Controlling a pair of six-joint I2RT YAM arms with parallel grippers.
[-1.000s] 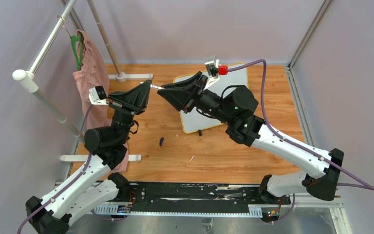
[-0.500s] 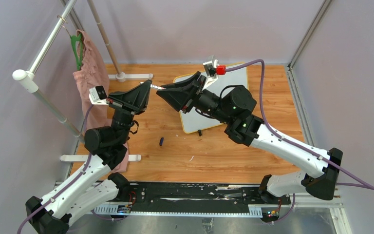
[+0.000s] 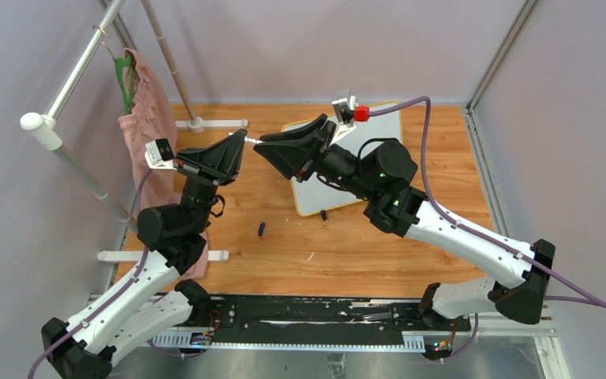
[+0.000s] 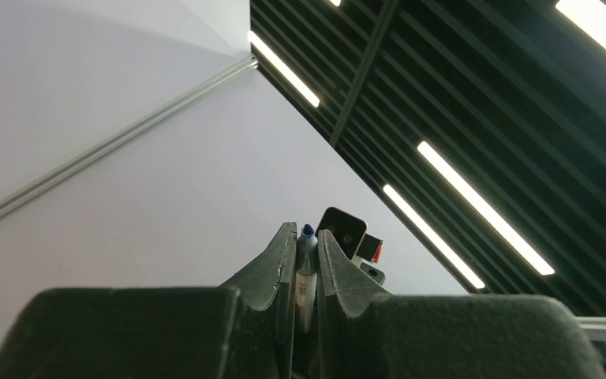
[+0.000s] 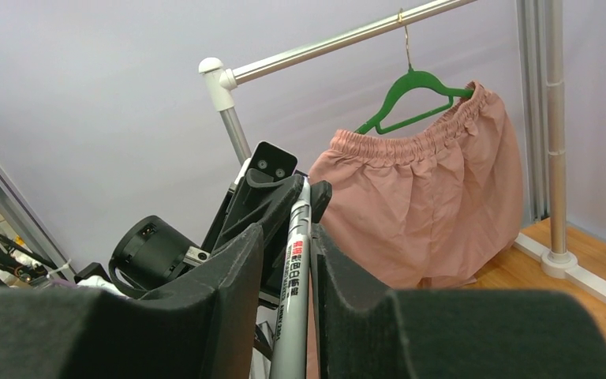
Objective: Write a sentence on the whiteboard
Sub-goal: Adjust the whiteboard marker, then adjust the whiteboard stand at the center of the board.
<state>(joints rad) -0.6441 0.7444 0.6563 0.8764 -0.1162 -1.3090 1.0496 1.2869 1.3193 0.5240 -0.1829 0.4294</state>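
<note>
Almost nothing has moved over the last second: the right hand has drifted a touch toward the left side of the tabletop and come back, and the left hand has stayed where it was. The two hands meet tip to tip in the air above the far-left part of the wooden tabletop, with a silver-barrelled marker bridging the short gap between them.

In the left wrist view the left hand's fingers are pressed nearly together on the marker, whose blue tip sticks out just past them. In the right wrist view the barrel runs up between the right hand's fingers, which sit close on either side. I cannot tell whether they are actually pressing on it.

The whiteboard lies flat on the far-right part of the tabletop, slightly turned, with one corner near the far edge. A small black foot shows at its near edge. The right arm covers much of its face, and the sentence cannot be made out on the parts that show.

A small dark-blue cap-shaped piece lies on the tabletop nearer the arms, left of the whiteboard and apart from it. Pink shorts hang from a green hanger on a metal rail at the far-left corner.
</note>
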